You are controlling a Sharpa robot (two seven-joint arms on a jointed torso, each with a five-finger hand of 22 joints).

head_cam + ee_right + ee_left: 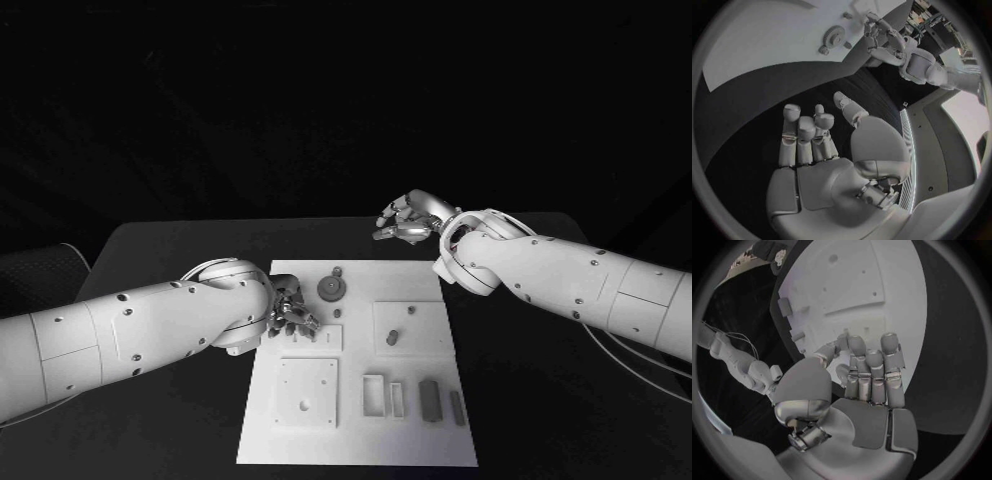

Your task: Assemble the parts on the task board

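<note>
The white task board [361,445] lies in the middle of the black table. On it sit a grey gear [333,289], a small peg [336,271], two small pieces [392,337] on a raised square, two dark bars [430,395] and pale frames [374,393]. My left hand [296,315] hovers over the board's left edge beside the gear, fingers curled side by side [870,370], thumb tip close to the index finger, nothing visible in it. My right hand [408,218] hangs over bare table beyond the board's far edge, fingers partly curled and empty. The right wrist view also shows the gear [834,35] and the left hand [886,40].
A square plate with holes [307,392] is fixed at the board's near left. Black table [173,250] surrounds the board on all sides. The white forearms [130,335] reach in from both sides.
</note>
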